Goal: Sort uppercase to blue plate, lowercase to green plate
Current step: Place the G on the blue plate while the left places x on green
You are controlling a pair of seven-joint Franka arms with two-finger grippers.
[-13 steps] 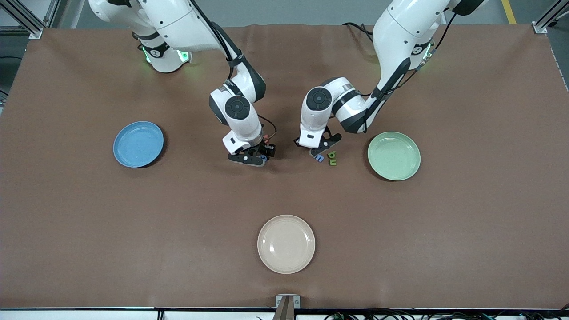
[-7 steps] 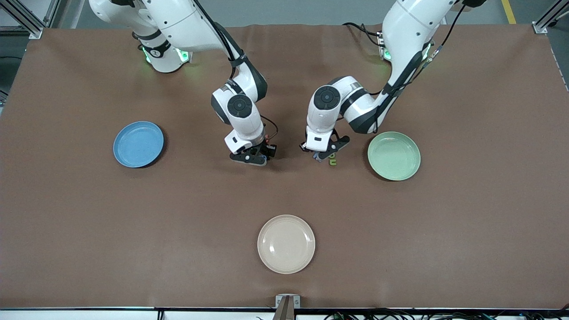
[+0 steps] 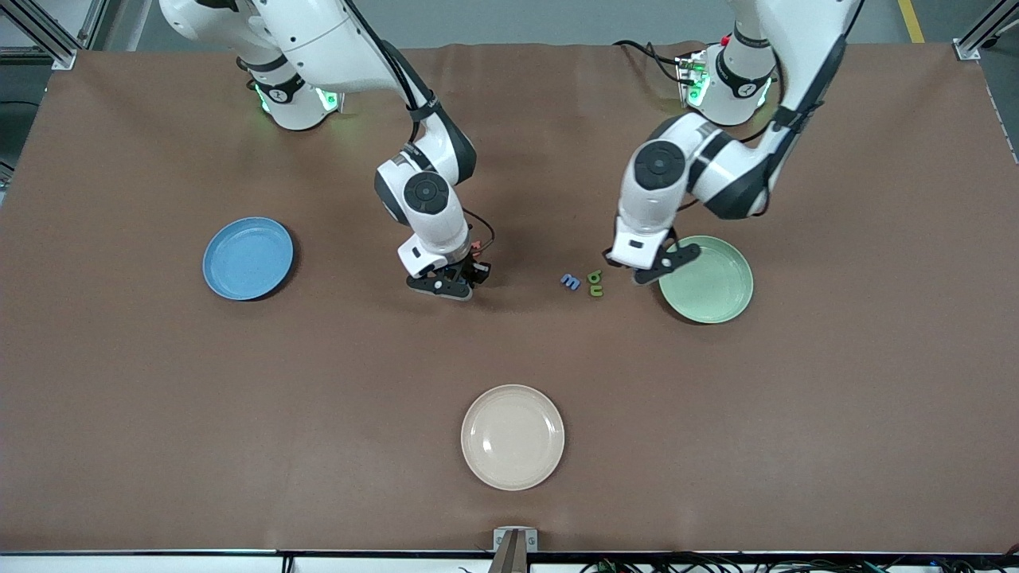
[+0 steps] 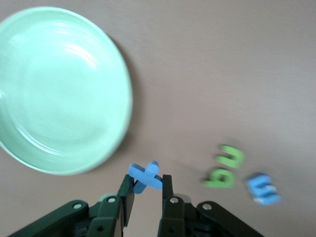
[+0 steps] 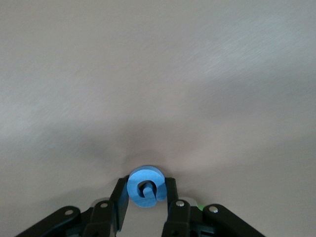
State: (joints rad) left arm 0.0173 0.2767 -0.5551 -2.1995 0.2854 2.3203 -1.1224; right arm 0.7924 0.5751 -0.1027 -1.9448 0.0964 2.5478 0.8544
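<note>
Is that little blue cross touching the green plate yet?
Apart. The left wrist view shows the blue cross pinched in the left pincer, with brown table visible between it and the green plate.

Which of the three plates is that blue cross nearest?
The green plate; the left tool holds the blue cross beside its rim.

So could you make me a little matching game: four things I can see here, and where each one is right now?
Things:
1. blue x
2. blue G
3. blue m
4. cream plate

Places:
a. on the table beside two green letters
b. between the right gripper's jaws
c. nearest the front camera
d. between the left gripper's jaws, next to the green plate

Pairs: 1-d, 2-b, 3-a, 4-c
</note>
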